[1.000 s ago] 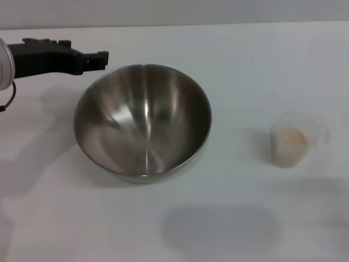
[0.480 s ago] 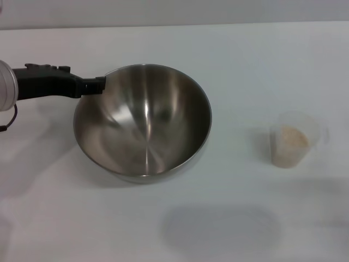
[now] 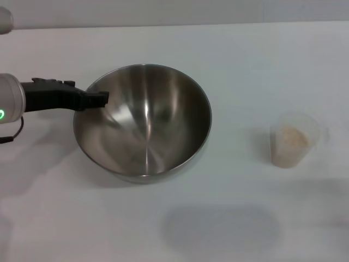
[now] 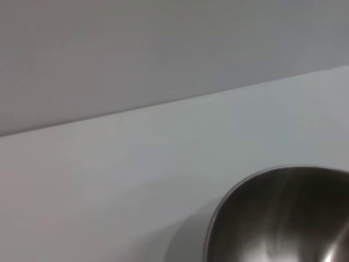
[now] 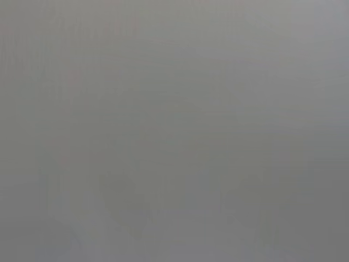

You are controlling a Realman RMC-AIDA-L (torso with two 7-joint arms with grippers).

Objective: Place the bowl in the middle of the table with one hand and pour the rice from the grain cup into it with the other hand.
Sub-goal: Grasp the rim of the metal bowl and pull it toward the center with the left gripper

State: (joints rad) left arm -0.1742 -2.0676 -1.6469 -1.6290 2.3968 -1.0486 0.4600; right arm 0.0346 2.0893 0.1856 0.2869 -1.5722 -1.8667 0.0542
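Observation:
The steel bowl (image 3: 144, 125) stands left of centre on the white table (image 3: 245, 60), and nothing is inside it. My left gripper (image 3: 101, 99) reaches in from the left, its black tip lying over the bowl's left rim. The left wrist view shows part of the bowl (image 4: 283, 218) with bare table beyond it. The translucent grain cup (image 3: 294, 139) stands upright to the right of the bowl, well apart from it, with pale rice (image 3: 293, 136) in it. My right gripper is out of view, and the right wrist view is a blank grey.
The table's far edge (image 3: 174, 24) runs along the top of the head view, with a grey wall behind it. A faint oval shadow (image 3: 221, 226) lies on the tabletop in front of the bowl.
My left gripper has come nearer along the bowl's left side, from beyond the rim's far-left part to lying over its left edge. Bowl and cup have not moved.

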